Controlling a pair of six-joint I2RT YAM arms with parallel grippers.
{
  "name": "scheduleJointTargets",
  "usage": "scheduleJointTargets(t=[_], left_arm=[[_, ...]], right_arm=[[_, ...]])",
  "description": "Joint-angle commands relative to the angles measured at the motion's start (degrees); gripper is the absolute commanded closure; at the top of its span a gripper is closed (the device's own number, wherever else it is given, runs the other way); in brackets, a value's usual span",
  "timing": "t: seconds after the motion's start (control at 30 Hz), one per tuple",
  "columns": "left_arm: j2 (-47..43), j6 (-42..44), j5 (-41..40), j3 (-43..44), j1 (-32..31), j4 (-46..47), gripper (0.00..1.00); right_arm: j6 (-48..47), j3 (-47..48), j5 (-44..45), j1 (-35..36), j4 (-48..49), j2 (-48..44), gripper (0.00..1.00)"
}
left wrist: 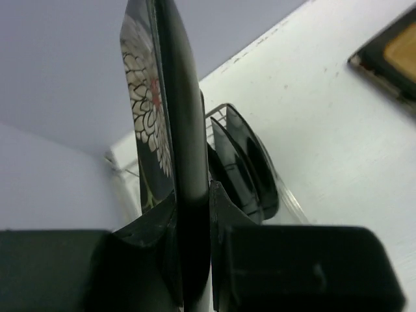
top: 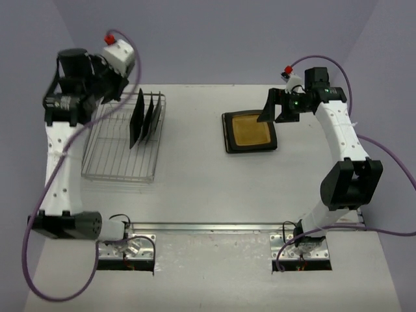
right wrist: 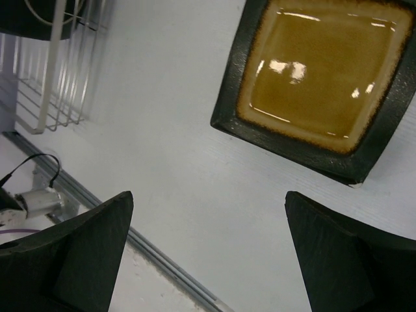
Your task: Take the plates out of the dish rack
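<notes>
The dish rack [top: 120, 153] sat on the left side of the white table [top: 195, 188], close to the left arm. It was made of thin silver bars. Three dark plates stood on their edges at the far right end of the rack. The left gripper [left wrist: 192, 214] was squeezed tight on the edge of the flower plate [top: 136, 120]. That plate was black with a white flower and a bit of red on its face. From the left wrist camera it looked like a thin dark strip standing straight up between the fingers. I could not tell if its bottom touched the rack bars or not. The three other plates [top: 153, 112] stood just behind it, side by side. On the right side of the table, a square plate [top: 250, 132] lay flat. It had a dark rim and a shiny yellow-brown middle. The right gripper [right wrist: 207, 198] hung above the table just beside that plate. Its fingers were spread as wide as could be, and it held nothing.
</notes>
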Motion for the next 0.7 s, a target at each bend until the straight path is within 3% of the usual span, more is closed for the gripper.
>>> scheduleJointTargets(t=[0.0,0.13,0.23,0.43,0.53,0.67], left_arm=[[-20.28,36.94,8.07,-25.63,-8.14,19.81,1.00],[-33.34,60.25,11.18,-41.84,-13.44,22.56,1.00],[-39.24,76.61,18.87,-50.80,-13.83,23.07,1.00],[-44.37,98.73,33.46,-60.84,-13.91,18.33,1.00],[-45.41,112.40,38.88,-66.82,-13.92,18.35,1.00],[-45.23,120.41,42.69,-69.93,-14.11,17.20,1.00]], right_arm=[[3.11,2.94,-11.67,-0.08,2.72,-4.09,0.01],[5.37,0.44,-15.78,-0.08,7.37,-6.26,0.01],[6.97,0.46,-18.67,0.19,9.78,-6.11,0.01],[9.08,2.49,-22.05,6.77,9.72,-1.66,0.01],[8.56,1.67,-20.43,13.43,9.57,0.61,0.01],[7.61,0.45,-18.72,18.73,9.67,2.99,0.01]])
